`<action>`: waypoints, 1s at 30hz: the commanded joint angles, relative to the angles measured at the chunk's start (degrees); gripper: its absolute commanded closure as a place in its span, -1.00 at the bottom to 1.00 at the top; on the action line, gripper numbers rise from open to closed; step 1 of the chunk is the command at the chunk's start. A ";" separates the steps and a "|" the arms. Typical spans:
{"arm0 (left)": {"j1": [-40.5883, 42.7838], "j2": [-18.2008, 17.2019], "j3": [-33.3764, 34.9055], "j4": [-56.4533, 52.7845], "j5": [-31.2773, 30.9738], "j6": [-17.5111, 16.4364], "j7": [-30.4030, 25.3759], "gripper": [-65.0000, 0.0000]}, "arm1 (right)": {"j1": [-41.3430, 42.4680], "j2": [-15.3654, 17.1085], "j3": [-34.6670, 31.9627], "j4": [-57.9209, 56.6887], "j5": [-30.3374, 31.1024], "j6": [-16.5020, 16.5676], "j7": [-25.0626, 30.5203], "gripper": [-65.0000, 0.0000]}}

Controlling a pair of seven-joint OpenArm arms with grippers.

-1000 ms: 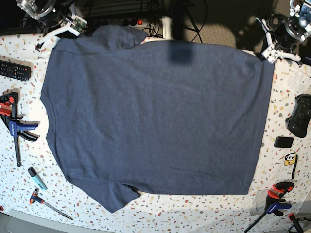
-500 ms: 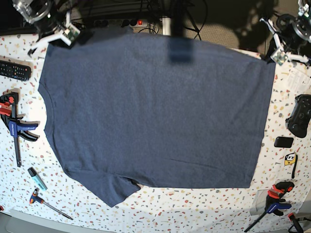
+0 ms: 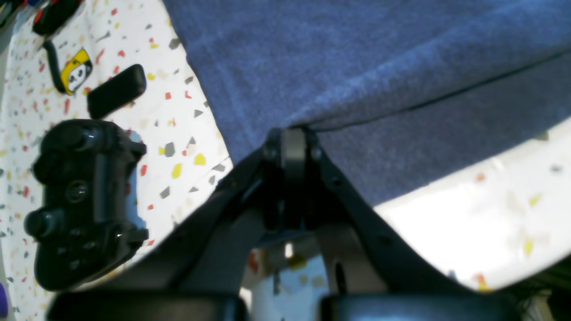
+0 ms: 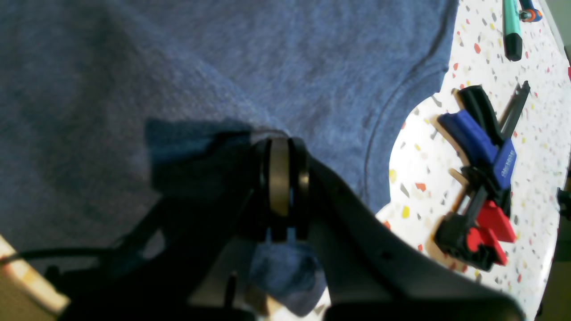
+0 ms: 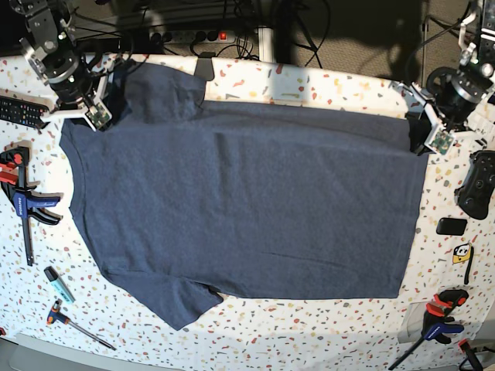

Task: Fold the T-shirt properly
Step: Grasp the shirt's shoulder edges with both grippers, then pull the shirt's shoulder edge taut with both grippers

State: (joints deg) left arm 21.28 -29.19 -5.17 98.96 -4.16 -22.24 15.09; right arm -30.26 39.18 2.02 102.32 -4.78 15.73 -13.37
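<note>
Navy T-shirt (image 5: 247,201) only partly on table, far corners held up in closed left pincer (image 3: 290,147) and right pincer (image 4: 279,151).

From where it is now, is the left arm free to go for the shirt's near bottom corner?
Probably not yet: the left gripper is shut on the T-shirt at its far hem corner. The path along the hem looks unobstructed, with the game controller lying off to the side.
</note>
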 commanded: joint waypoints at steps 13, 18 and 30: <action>-7.58 0.15 -0.35 -8.22 0.04 -0.02 -1.62 1.00 | 8.37 0.37 -1.31 -2.73 0.90 0.35 1.95 1.00; -9.42 0.17 -0.35 -10.91 0.02 -0.04 -2.38 1.00 | 9.20 0.37 -1.31 -2.73 0.90 0.35 2.10 1.00; -12.09 2.62 -0.35 -11.21 4.61 -0.24 -4.50 1.00 | 10.60 0.33 -1.36 -4.92 0.94 0.35 3.23 1.00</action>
State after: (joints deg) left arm 9.93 -25.69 -4.99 87.11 0.40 -22.90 11.97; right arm -20.27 38.52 0.21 96.73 -3.88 16.78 -11.25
